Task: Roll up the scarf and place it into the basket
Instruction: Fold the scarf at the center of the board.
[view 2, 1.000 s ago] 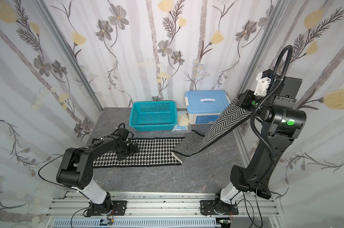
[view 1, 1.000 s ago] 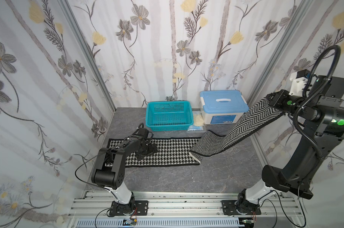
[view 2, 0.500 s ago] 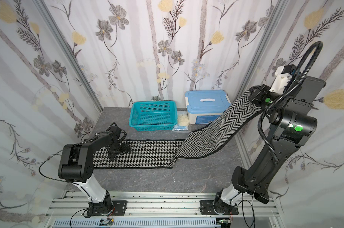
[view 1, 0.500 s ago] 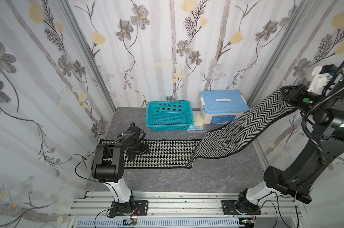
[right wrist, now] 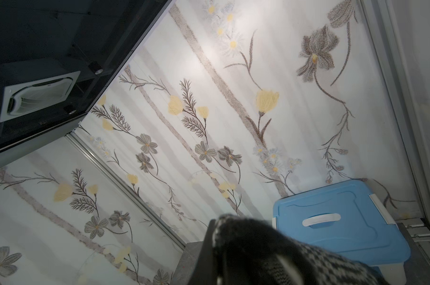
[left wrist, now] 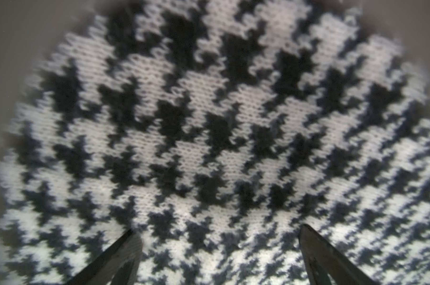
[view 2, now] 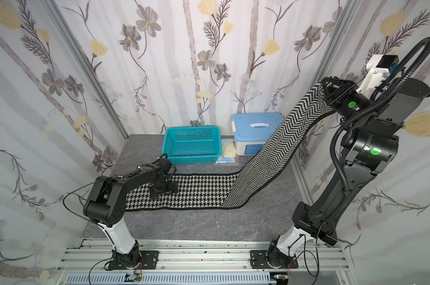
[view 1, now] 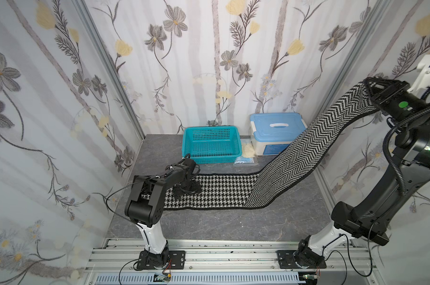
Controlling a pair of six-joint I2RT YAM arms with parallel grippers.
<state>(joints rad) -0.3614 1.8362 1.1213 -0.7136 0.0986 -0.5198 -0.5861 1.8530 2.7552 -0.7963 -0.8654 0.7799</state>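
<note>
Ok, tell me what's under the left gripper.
Under the open left gripper lies the scarf, houndstooth side up, flat on the table. The left wrist view shows only knit between the jaws; the tabletop directly beneath is covered by the cloth.

White box with a blue lid (view 1: 275, 133) sits far right on the gray marble tabletop (view 1: 209, 227). There's a yellowish cloth lump (view 1: 248, 150) just left of it, a blue packet (view 1: 244, 161) slightly nearer, and flowery wallpaper (view 1: 209, 61) all around.
</note>
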